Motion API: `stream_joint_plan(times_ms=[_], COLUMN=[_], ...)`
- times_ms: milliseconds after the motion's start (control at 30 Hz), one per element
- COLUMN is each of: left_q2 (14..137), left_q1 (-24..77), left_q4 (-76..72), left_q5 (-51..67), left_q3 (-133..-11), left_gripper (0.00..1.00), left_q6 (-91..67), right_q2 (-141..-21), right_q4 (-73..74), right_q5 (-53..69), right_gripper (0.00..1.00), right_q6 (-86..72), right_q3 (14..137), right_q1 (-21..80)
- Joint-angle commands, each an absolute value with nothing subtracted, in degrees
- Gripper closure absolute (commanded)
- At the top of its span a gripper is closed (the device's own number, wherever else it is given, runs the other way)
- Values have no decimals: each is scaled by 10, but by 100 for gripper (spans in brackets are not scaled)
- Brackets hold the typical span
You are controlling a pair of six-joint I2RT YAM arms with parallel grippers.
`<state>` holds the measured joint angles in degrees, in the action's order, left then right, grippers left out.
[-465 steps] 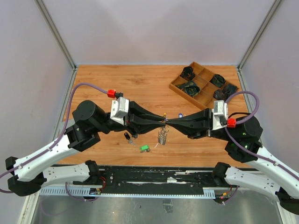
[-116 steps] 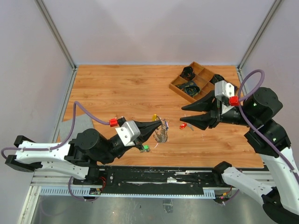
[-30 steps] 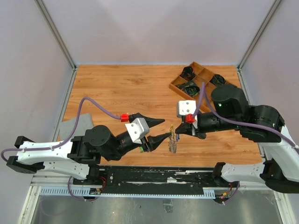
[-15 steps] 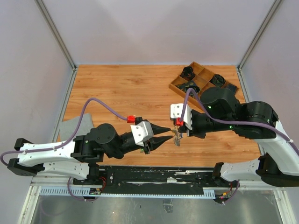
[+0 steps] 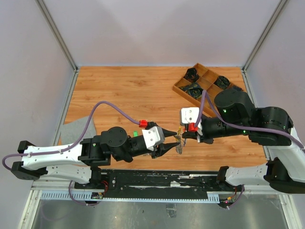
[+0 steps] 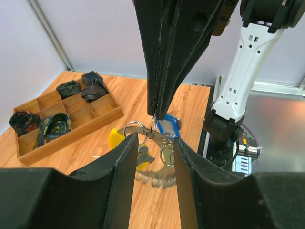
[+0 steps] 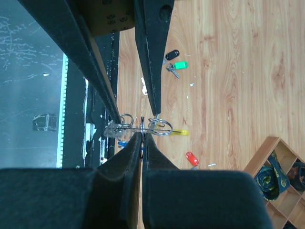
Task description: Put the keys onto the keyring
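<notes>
The keyring [image 5: 179,142] hangs in the air over the near part of the table, a silvery ring with smaller rings, a blue tag [image 6: 167,127] and a yellow piece [image 6: 116,139]. My right gripper [image 7: 143,133] is shut on it, pinching the wire from above. My left gripper [image 6: 153,140] is open, one finger on each side of the keyring [image 6: 152,135]. On the table lie loose keys: a green-tagged one [image 7: 180,65], a black-tagged one [image 7: 172,54] and a red-tagged one [image 7: 191,158].
A wooden compartment tray [image 5: 183,90] with dark bundles stands at the back right. A grey cloth [image 5: 76,129] lies at the left table edge. A black rail [image 5: 143,179] runs along the near edge, under both arms.
My left gripper has moved right until its fingers flank the keyring, and its jaws have widened. The right gripper has kept its hold on the ring, shifting only slightly.
</notes>
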<state>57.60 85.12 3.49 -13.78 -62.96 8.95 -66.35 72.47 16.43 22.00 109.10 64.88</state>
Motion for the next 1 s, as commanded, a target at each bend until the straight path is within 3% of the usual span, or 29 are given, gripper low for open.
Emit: stream_joint_plan(times_ms=[0, 33, 67, 100, 133, 267, 467, 767, 967], left_q2=[576, 576, 577, 576, 576, 576, 584, 560, 549], left_q1=[847, 847, 847, 847, 847, 847, 846, 841, 798], left_q4=[20, 20, 19, 18, 18, 17, 25, 21, 19], left_q5=[-134, -134, -135, -136, -136, -132, -134, -152, -142], left_q3=[-647, -647, -647, -648, -649, -650, -649, -624, -596], left_gripper=[58, 58, 58, 58, 58, 59, 70, 68, 66], left_q6=[92, 92, 93, 93, 93, 94, 91, 71, 24], right_q2=[-663, -662, -662, -662, -663, -666, -661, -640, -609], right_q4=[707, 707, 709, 710, 710, 710, 697, 664, 621], right_q5=[195, 197, 198, 200, 203, 205, 171, 87, 8], right_gripper=[100, 100, 75, 97, 99, 100, 100, 100, 99], right_q6=[227, 227, 174, 228, 236, 238, 238, 199, 140], right_q3=[1087, 1085, 1084, 1082, 1081, 1079, 1068, 1036, 946], right_q1=[655, 655, 655, 655, 655, 655, 655, 654, 649])
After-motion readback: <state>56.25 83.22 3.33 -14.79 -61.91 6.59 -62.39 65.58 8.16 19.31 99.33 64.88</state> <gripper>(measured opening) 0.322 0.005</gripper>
